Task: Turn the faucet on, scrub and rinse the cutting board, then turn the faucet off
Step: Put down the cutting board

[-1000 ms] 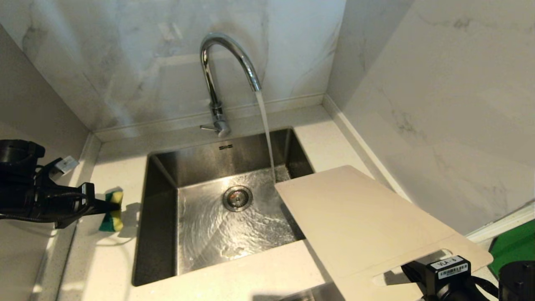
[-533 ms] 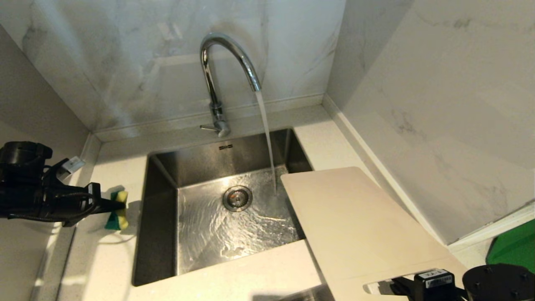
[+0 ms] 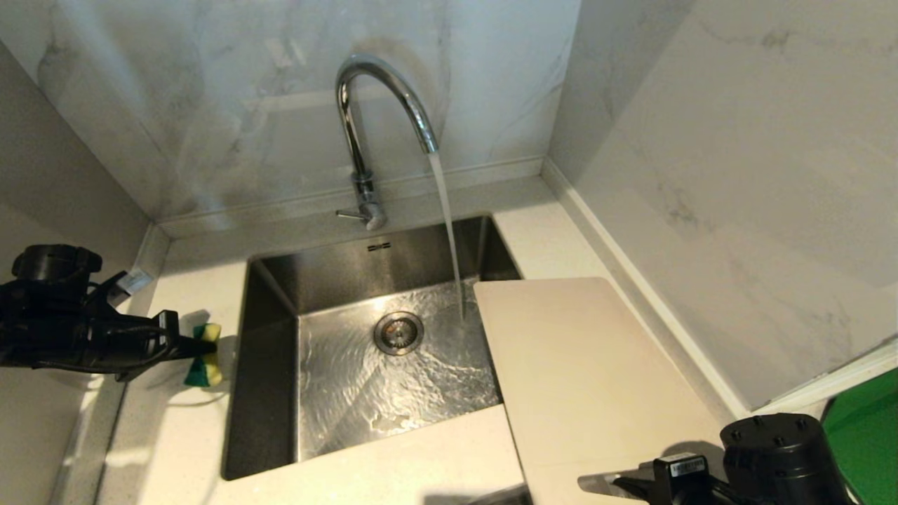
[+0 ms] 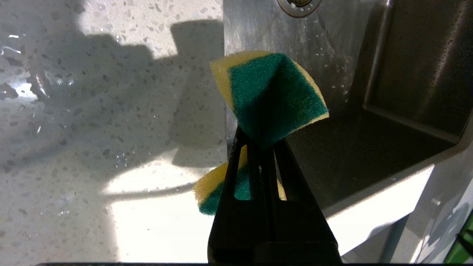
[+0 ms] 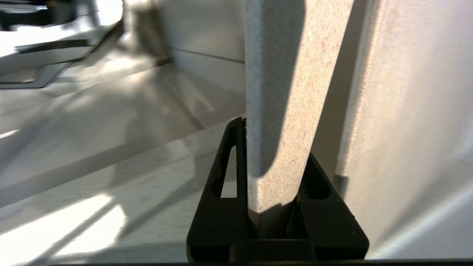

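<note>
Chrome gooseneck faucet [image 3: 372,126] at the back of the stainless steel sink [image 3: 270,393] was running, a steady stream [image 3: 447,224] falling into the basin just beside the far corner of the large cream-white plastic cutting board [image 3: 589,372]. Board was being lowered, its near end still held above the pale speckled counter [image 3: 393,456] to the sink's right, 1 corner overhanging the basin, not under the water. Right gripper [image 3: 642,484], low at the frame's near right edge, had its 2 black jaws set on either side of the board's near edge; right wrist view showed that edge [image 5: 281,111] seated between them, though whether the clamp was firm or slackening could not be told. Left gripper [image 3: 200,346] hovered over the counter left of the sink, jaws clenched on a folded yellow-and-green sponge [image 4: 269,96]. Judged step: tap-on done, scrubbing and rinsing unfinished or not begun, since sponge and board stood well apart. Next move likely calls for bringing board and sponge together at the stream, keeping the thin board from sliding. Hidden: slot handle, cut off behind the right arm; board's underside; how the faucet's small lever [image 3: 349,214] was set, too small to read; green patch [image 3: 866,428] at far right, unidentified.
</note>
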Robot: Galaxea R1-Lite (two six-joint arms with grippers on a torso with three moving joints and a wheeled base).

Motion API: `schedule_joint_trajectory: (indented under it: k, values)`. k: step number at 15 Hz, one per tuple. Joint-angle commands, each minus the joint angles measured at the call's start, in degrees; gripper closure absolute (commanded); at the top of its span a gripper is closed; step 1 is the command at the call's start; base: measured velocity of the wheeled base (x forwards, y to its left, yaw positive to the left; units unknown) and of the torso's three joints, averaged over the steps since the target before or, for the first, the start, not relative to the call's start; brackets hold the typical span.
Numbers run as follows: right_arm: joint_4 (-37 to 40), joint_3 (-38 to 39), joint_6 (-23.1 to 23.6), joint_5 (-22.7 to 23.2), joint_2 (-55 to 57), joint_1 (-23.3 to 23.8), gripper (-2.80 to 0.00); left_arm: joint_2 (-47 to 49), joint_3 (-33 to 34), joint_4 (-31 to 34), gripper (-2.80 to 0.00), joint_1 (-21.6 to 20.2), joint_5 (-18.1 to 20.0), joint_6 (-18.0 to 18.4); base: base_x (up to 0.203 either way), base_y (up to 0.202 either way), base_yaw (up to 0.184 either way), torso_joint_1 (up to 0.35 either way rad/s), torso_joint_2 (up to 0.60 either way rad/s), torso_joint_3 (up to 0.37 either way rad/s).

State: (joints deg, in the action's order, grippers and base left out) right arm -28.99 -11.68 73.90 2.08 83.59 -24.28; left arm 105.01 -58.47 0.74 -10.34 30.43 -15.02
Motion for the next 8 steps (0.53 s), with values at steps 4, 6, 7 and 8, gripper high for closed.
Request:
schedule_joint_trajectory:
  k: [4,6,7,8]
  values:
    - [-0.01,0.7,0.37,1.94,7.03,0.9,0.0,1.84,-2.28,0.05,0.0,0.11,0.25,-0.36,0.0,0.0,0.0,0.0,0.0,0.0]
    - [-0.08,0.21,0.37,3.5,9.22,0.98,0.0,2.1,-3.57,0.05,0.0,0.58,0.25,-2.06,0.0,0.0,0.0,0.0,0.0,0.0]
    - [-0.1,-0.37,0.38,3.74,10.25,0.99,0.0,2.3,-4.21,0.05,0.0,0.66,0.25,-2.28,0.0,0.0,0.0,0.0,0.0,0.0]
    - [-0.12,-0.86,0.43,3.82,11.19,0.99,0.0,2.7,-4.68,0.05,0.0,0.73,0.25,-2.34,0.0,0.0,0.0,0.0,0.0,0.0]
